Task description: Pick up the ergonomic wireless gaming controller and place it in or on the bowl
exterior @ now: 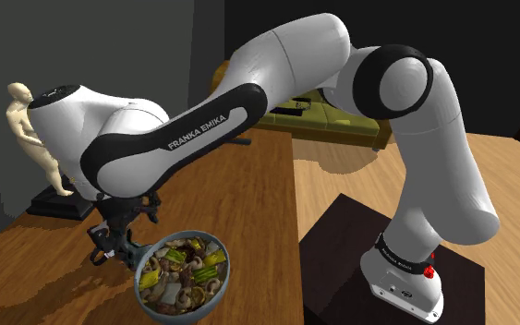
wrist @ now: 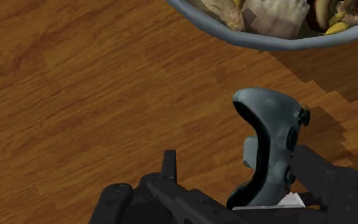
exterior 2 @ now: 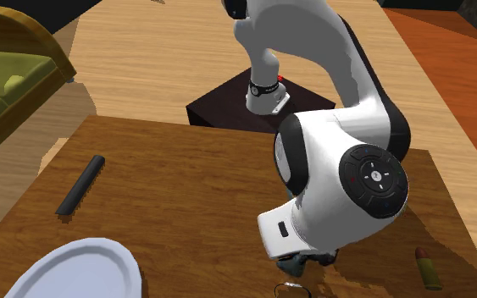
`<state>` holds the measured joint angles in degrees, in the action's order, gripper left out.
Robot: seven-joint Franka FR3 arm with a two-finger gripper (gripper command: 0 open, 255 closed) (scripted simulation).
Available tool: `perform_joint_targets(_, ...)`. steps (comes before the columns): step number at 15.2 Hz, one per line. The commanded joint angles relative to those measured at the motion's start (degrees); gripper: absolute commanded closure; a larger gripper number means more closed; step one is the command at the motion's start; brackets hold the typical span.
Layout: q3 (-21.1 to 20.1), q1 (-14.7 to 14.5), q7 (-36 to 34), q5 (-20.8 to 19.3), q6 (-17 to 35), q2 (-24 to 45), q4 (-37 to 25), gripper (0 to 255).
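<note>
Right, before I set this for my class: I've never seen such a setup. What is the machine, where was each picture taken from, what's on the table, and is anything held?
It is a simulated white robot arm on a dark box, ending in a black gripper. One picture looks from beside the box, one from across the table, one from a camera on the hand. On the wooden table are a bowl of food, a pale figurine, a dark rod, a white plate and a small brown cartridge-like thing. A grey game controller sits upright right at the gripper, beside the bowl; whether it is gripped, these pictures don't settle.
</note>
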<state>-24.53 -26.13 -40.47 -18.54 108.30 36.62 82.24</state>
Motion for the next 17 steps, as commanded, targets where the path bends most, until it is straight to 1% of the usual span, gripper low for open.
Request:
perform_joint_targets(1,-0.01,-3.00,-1.04,-2.50,-1.05,0.36,-0.22,0)
perform_joint_targets(9,0.65,-2.53,-1.79,-3.51,3.82,1.83,3.35,0)
perform_joint_targets(16,0.65,-2.54,-1.79,-3.51,3.80,1.84,3.31,0)
perform_joint_targets(17,0.65,-2.54,-1.79,-3.51,3.80,1.84,3.31,255)
